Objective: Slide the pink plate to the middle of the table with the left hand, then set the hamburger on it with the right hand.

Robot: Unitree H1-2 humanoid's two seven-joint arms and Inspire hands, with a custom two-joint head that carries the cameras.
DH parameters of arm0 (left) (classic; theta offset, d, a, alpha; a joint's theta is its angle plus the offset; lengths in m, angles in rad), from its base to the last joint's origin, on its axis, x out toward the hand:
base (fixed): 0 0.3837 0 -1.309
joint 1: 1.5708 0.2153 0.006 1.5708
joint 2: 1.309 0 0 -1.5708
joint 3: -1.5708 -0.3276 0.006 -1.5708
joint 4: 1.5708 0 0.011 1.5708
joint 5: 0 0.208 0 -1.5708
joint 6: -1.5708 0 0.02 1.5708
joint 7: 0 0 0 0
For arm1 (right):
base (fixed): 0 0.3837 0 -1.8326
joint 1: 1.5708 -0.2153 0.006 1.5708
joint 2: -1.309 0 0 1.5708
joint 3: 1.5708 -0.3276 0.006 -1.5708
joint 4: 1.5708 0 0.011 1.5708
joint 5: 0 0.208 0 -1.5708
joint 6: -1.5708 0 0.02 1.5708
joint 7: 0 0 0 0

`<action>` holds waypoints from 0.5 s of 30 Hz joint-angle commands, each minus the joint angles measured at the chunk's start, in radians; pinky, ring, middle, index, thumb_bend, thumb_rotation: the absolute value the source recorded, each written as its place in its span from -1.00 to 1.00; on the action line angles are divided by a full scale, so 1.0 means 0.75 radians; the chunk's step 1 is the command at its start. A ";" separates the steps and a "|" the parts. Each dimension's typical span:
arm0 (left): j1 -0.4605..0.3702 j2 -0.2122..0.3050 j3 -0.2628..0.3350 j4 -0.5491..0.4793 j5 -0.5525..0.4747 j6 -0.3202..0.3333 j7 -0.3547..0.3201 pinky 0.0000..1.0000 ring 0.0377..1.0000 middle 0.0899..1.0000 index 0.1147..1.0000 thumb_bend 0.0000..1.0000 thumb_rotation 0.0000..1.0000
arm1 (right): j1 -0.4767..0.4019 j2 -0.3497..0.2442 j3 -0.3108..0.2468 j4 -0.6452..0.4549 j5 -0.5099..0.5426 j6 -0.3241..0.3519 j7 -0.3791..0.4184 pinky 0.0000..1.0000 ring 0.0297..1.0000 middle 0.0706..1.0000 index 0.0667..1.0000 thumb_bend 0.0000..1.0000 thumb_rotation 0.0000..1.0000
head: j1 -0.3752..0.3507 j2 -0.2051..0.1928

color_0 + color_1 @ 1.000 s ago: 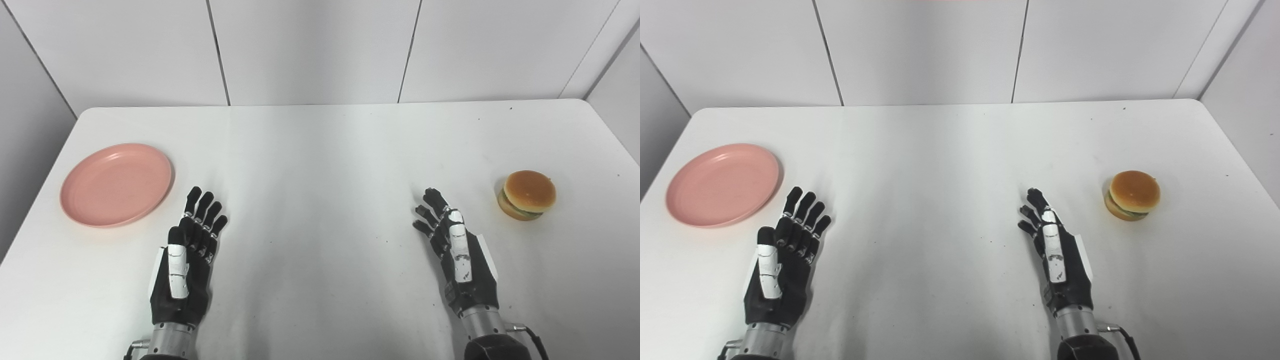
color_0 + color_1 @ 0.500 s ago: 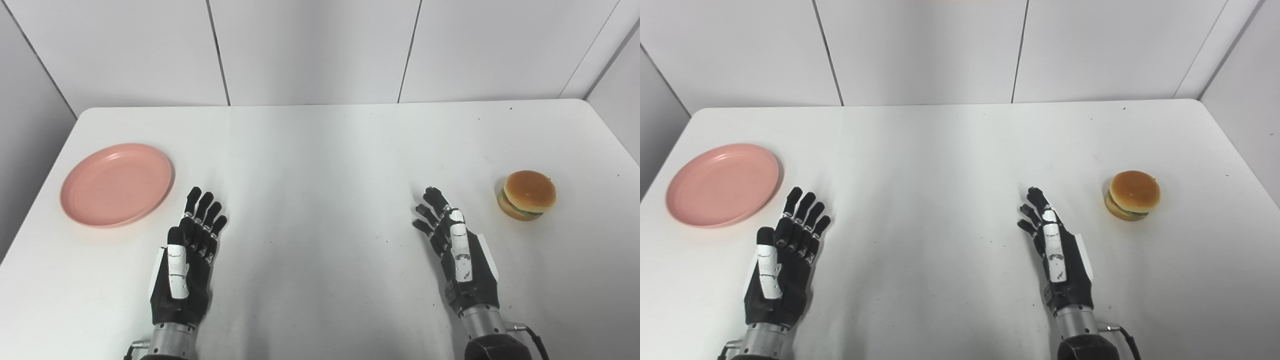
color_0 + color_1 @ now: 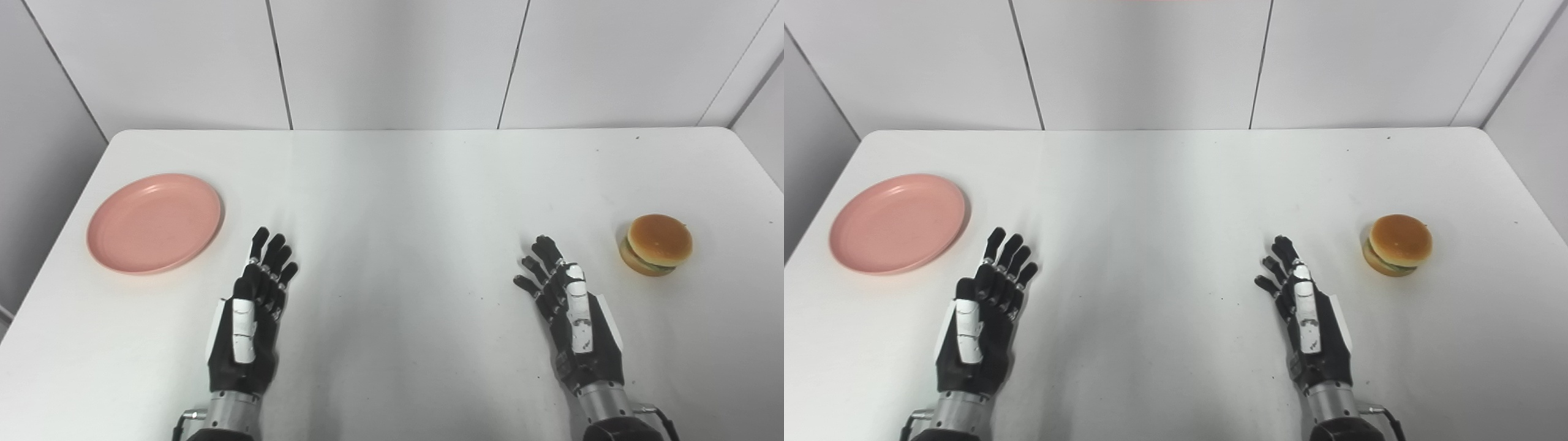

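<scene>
Nothing on the surface (image 3: 392,196) has moved; only the camera has shifted slightly, and both hands rest as before. Nearest, the left hand (image 3: 251,318) and right hand (image 3: 572,318) lie empty, fingers extended and apart. Farther out, the pink plate (image 3: 154,222) sits at far left, the hamburger (image 3: 656,244) at far right. Plate judged stiff, light and likely to slide readily: press on its rim. Hamburger judged light; grip its sides.

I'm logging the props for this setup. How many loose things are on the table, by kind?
Pink plate: 1
Hamburger: 1
Total: 2, both lying apart on the white table, neither held by a hand.
</scene>
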State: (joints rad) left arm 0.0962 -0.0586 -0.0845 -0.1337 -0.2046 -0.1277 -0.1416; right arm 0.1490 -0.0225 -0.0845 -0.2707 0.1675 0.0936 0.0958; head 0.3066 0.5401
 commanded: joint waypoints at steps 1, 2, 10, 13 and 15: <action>-0.003 -0.034 -0.024 0.058 0.019 -0.052 0.000 0.96 0.96 0.93 0.94 0.81 0.80 | 0.033 -0.047 -0.019 0.039 0.029 -0.054 0.022 0.92 0.90 0.94 0.87 0.52 1.00 | 0.004 -0.002; -0.007 -0.042 -0.027 0.072 0.028 -0.062 0.001 0.97 0.95 0.93 0.94 0.81 0.79 | 0.028 -0.051 -0.025 0.054 0.035 -0.057 0.026 0.93 0.90 0.94 0.87 0.51 1.00 | 0.024 -0.018; -0.028 -0.064 -0.033 0.149 0.073 -0.115 0.011 0.95 0.95 0.94 0.96 0.79 0.80 | 0.002 -0.061 -0.031 0.129 0.038 -0.076 0.034 1.00 0.96 1.00 0.93 0.58 1.00 | 0.043 -0.060; -0.037 -0.057 -0.026 0.175 0.073 -0.136 0.005 0.95 0.95 0.95 0.96 0.77 0.81 | -0.008 -0.053 -0.023 0.147 0.032 -0.078 0.025 1.00 0.96 0.99 0.92 0.54 1.00 | 0.052 -0.073; -0.052 -0.040 -0.022 0.207 0.103 -0.172 0.008 0.94 0.95 0.95 0.96 0.76 0.85 | -0.017 -0.047 -0.016 0.168 0.024 -0.087 0.022 1.00 0.95 1.00 0.93 0.51 1.00 | 0.050 -0.088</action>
State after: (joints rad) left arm 0.0711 -0.0850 -0.0965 -0.0747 -0.1395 -0.2149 -0.1329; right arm 0.1242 -0.0612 -0.1008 -0.1806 0.1890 0.0340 0.1187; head 0.3436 0.4741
